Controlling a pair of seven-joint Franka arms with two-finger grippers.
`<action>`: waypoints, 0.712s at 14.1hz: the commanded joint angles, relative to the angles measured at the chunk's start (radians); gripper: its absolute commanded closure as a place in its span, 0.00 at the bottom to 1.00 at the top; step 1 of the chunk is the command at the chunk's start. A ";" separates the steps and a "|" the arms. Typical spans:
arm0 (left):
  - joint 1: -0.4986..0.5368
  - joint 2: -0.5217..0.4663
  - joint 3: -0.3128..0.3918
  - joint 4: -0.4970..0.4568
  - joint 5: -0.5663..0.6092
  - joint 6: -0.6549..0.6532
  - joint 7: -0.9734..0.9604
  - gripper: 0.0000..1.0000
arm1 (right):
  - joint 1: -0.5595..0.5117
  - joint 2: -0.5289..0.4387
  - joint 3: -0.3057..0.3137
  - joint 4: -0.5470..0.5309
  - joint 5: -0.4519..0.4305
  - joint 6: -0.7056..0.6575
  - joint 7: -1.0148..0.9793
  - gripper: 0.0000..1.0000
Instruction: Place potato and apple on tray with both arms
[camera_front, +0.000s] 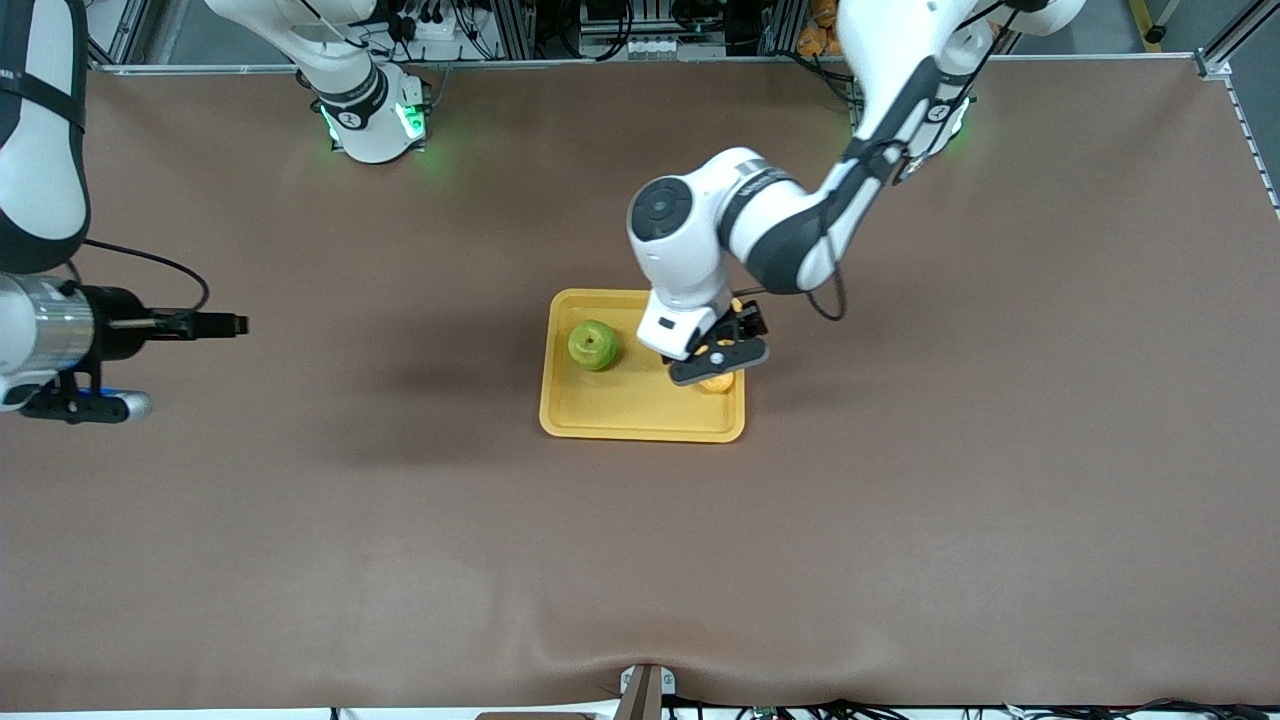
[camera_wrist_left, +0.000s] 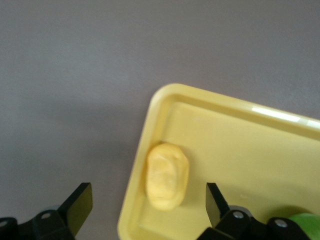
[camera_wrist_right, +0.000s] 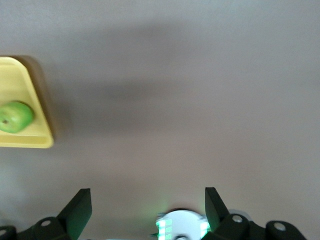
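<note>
The yellow-orange tray (camera_front: 630, 400) lies mid-table. On it rests the green apple (camera_front: 592, 345), toward the right arm's end. The potato (camera_front: 716, 383) lies on the tray by the rim toward the left arm's end, mostly covered by the hand. My left gripper (camera_front: 722, 352) moves well above it. In the left wrist view the left gripper (camera_wrist_left: 147, 194) is open, its fingers apart on either side of the potato (camera_wrist_left: 167, 175) without touching it. The right arm (camera_front: 60, 340) moves at its own end of the table. My right gripper (camera_wrist_right: 147, 200) is open and holds nothing.
Brown cloth covers the table (camera_front: 900, 500). The right arm's base (camera_front: 370, 120) with green lights stands at the table's back edge. In the right wrist view the tray (camera_wrist_right: 20, 142) and apple (camera_wrist_right: 15, 117) show off to one side.
</note>
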 joint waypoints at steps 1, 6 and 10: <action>0.073 -0.080 -0.008 -0.027 -0.078 -0.065 0.114 0.00 | -0.030 -0.056 0.065 0.035 -0.094 -0.013 -0.075 0.00; 0.205 -0.207 -0.008 -0.041 -0.174 -0.229 0.412 0.00 | -0.074 -0.207 0.064 0.000 -0.092 -0.047 -0.068 0.00; 0.308 -0.275 -0.008 -0.071 -0.228 -0.249 0.584 0.00 | -0.070 -0.327 0.064 -0.083 -0.096 -0.056 -0.068 0.00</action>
